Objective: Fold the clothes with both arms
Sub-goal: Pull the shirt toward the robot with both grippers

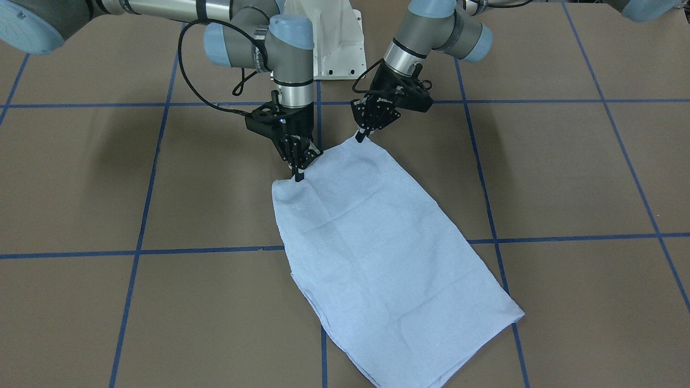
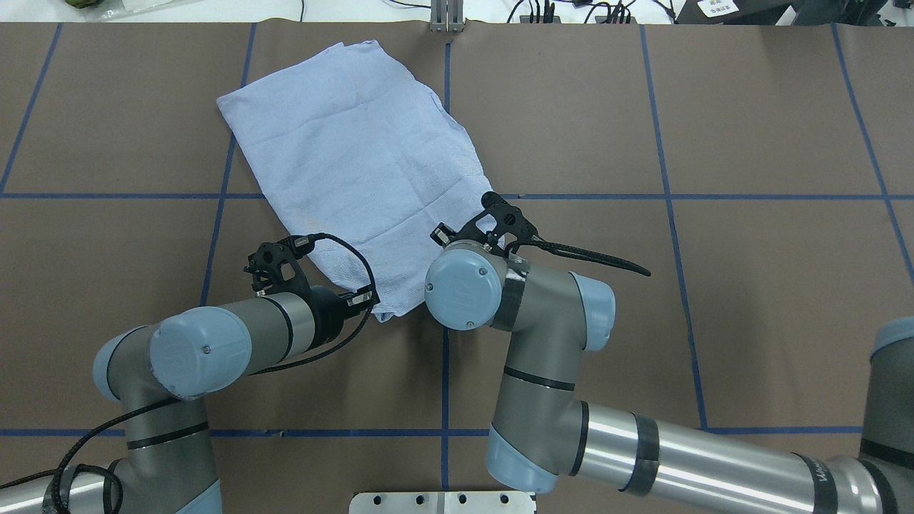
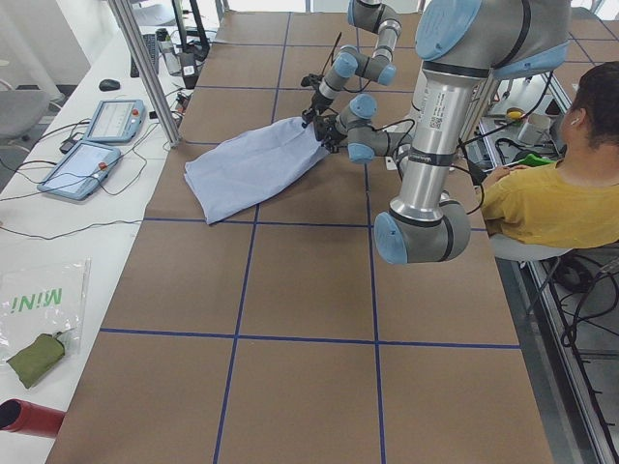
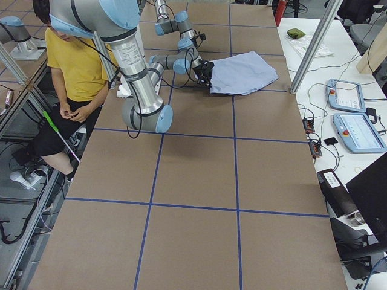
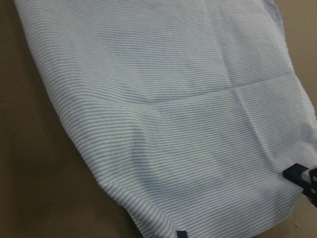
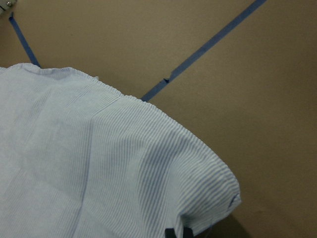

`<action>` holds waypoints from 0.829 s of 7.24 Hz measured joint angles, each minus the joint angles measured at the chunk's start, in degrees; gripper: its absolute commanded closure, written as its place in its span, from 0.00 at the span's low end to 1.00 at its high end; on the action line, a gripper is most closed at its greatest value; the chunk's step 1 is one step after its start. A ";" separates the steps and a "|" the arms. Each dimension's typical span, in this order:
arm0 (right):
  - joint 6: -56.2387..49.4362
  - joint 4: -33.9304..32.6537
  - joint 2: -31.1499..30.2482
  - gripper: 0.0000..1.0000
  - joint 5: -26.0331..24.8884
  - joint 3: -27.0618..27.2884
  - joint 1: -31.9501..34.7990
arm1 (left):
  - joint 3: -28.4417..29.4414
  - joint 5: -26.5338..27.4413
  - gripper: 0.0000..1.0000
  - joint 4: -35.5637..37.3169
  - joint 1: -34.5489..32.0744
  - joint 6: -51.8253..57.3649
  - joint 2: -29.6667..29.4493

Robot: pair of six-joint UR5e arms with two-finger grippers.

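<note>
Brown table [image 1: 566,172] shows wide bare margins on either side. One folded cloth [image 1: 388,258] lies centre frame, slanting lower right. Two grippers, left gripper [image 1: 360,137] and right gripper [image 1: 297,175], each have jaws closed, pinching an upper cloth corner.

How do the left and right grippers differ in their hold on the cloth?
The left gripper leans in at a slant; the right gripper leans nearly as much. The left gripper pinches the corner of the cloth nearer the robot's base, the right gripper the corner farther out. Both look shut on the same short edge.
</note>
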 measured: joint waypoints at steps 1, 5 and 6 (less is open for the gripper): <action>0.05 -3.28 -3.17 1.00 -2.00 7.18 -2.93 | -1.39 0.01 1.00 0.22 1.43 -0.13 -0.13; 3.64 -21.37 -5.92 1.00 -9.83 26.20 -16.49 | -14.59 -1.43 1.00 7.43 6.01 -0.20 0.97; 4.85 -26.15 -5.75 1.00 -10.56 29.75 -18.81 | -19.24 -2.94 1.00 12.48 6.20 -0.19 1.15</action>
